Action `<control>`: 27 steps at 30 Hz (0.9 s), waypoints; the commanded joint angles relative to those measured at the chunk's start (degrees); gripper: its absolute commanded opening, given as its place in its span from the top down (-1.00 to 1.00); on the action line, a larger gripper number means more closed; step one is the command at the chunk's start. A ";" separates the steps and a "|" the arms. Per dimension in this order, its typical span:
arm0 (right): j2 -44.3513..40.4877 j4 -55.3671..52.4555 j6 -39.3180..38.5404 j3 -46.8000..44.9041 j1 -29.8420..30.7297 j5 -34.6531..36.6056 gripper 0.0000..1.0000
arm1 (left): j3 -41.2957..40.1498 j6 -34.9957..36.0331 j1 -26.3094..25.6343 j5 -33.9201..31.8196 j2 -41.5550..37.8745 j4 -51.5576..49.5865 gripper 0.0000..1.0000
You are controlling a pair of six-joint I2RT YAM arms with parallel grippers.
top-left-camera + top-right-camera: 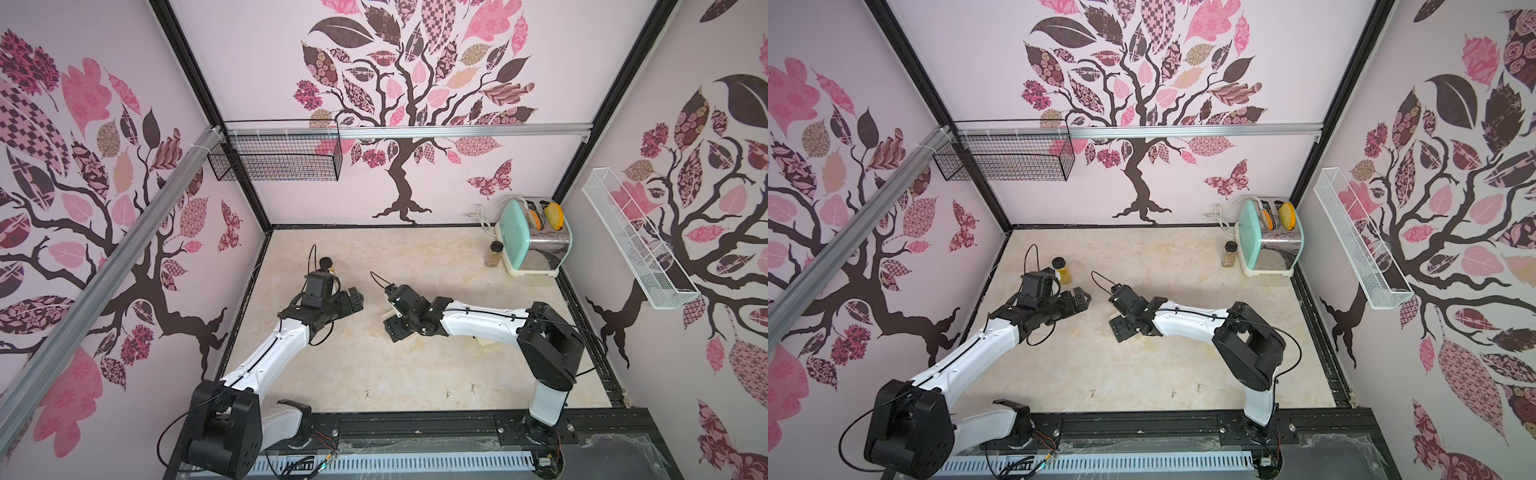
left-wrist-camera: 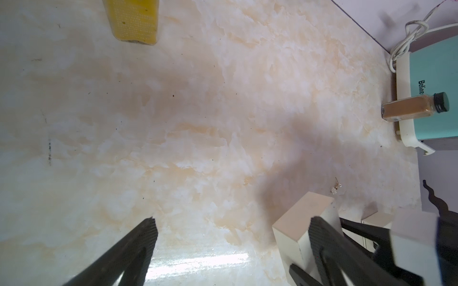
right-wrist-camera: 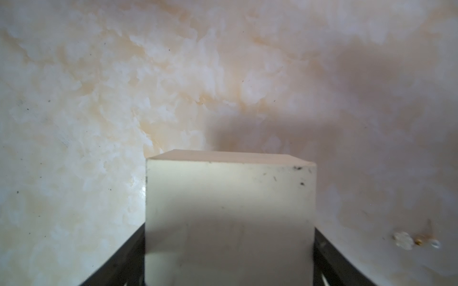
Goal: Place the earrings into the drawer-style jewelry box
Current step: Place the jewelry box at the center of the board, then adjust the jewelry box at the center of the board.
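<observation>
earrings (image 1: 449, 392): three at table (image 1: 374, 257) near edge, fourth earring (image 3: 418, 240) beside jewelry box (image 3: 230, 210), centre | probably light, stiff, slippery; pinch dangle | right gripper (image 1: 394, 328) clamps box | left gripper (image 1: 356, 300) spread, empty

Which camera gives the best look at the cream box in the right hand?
The right wrist view: the cream box fills the middle, clamped in the right hand. The left wrist view shows it partly behind a black finger. Both top views show only a pale corner under the arm.
</observation>
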 commanded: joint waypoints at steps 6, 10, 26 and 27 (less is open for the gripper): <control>-0.83 2.51 -2.62 -1.97 0.55 -4.16 -0.69 | 0.27 1.10 0.14 0.85 1.46 0.78 -0.97; -3.78 0.73 -3.97 -1.55 0.55 -4.43 -0.90 | 2.28 2.83 0.12 4.22 4.22 0.31 -0.97; -23.37 11.54 4.56 -25.89 0.16 -14.92 -0.61 | 5.45 9.28 -8.37 9.98 10.40 -4.94 -0.97; -22.47 13.05 4.32 -26.20 -0.22 -16.07 -0.59 | 5.35 9.61 -8.38 10.03 10.21 -5.57 -0.97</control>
